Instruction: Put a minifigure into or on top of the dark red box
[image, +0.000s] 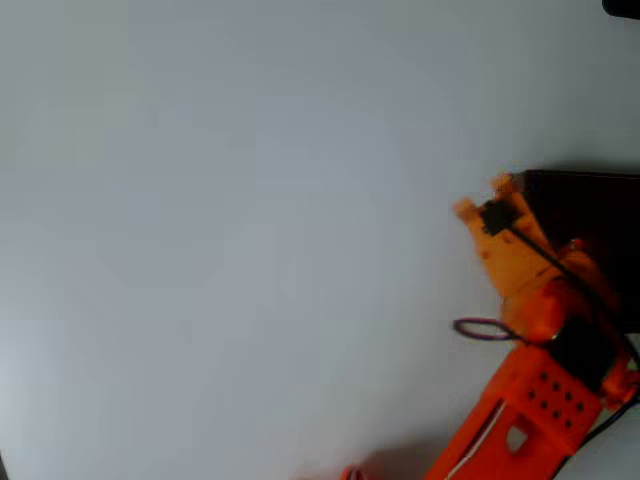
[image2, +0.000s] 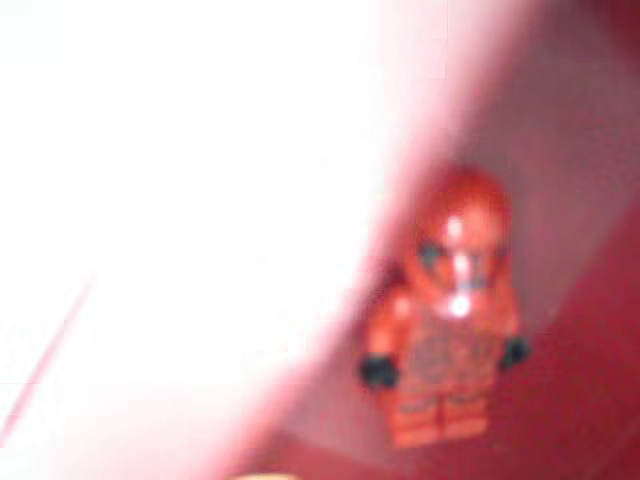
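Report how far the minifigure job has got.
Looks done: in the wrist view the minifigure lies against a dark red surface, likely the dark red box. In hand: overhead, the gripper sits at the box's left edge; whether it is open is unclear. Left: probably only pulling away.

Pale grey-white table, mostly bare; dark red box sits on it at overhead view's right edge.

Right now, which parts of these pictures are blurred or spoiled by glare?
Wrist view: the left half is washed out white by glare; the minifigure is soft, out of focus, with bright highlights on its head. Overhead view: mildly blurred, evenly lit; the dark red box looks almost black.
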